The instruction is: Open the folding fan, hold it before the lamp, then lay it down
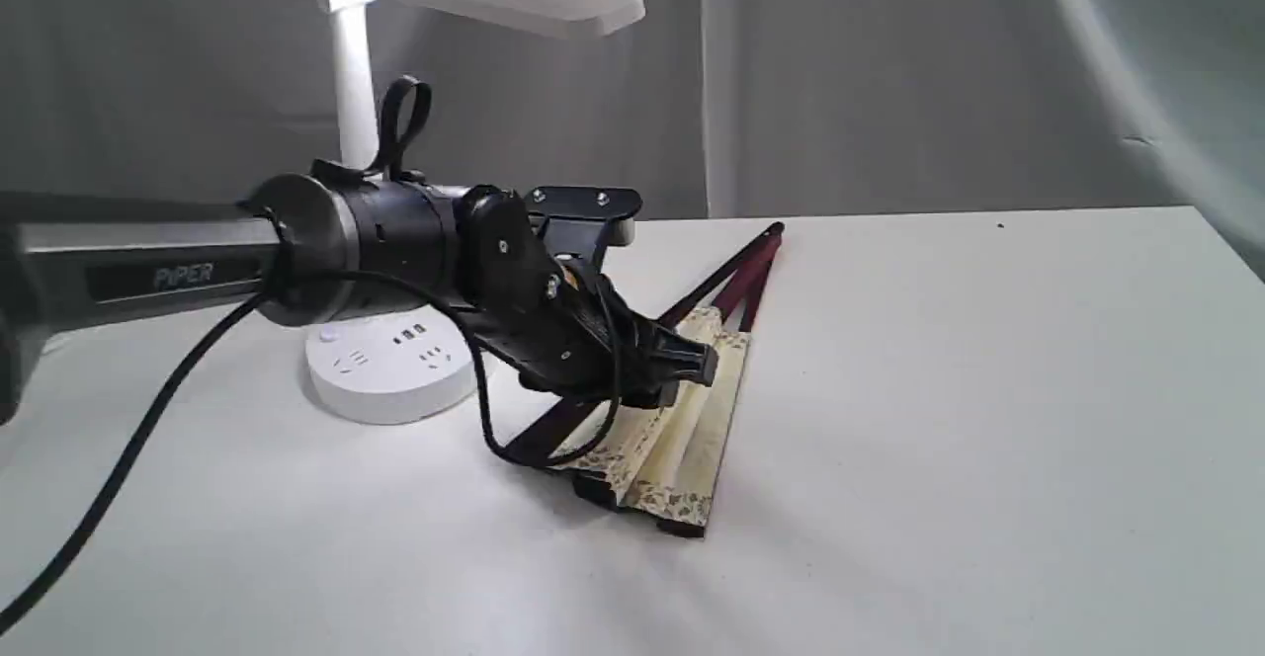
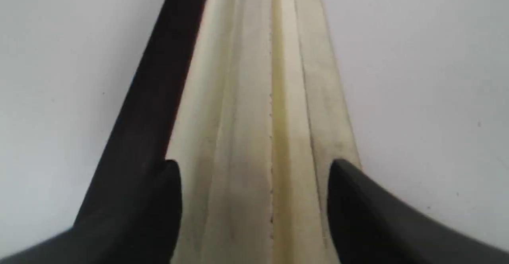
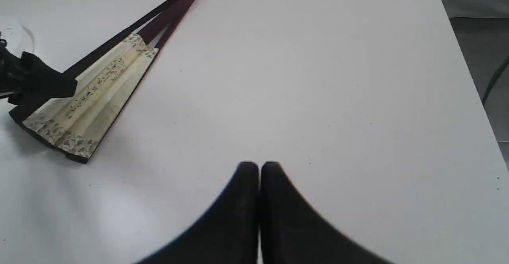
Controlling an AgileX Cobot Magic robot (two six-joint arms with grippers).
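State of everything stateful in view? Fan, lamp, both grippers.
Cream pleated paper folding fan with maroon ribs: partly spread, lying on white table.
White plastic desk lamp: upright; lit or not, unclear.
Left gripper: open, poised over fan leaf.
Right gripper: shut, empty, above table.

On the table (image 1: 939,389), the fan (image 1: 682,449) lies just right of the lamp (image 1: 385,369), pivot end farther back, the left gripper (image 1: 692,360) over its leaf.
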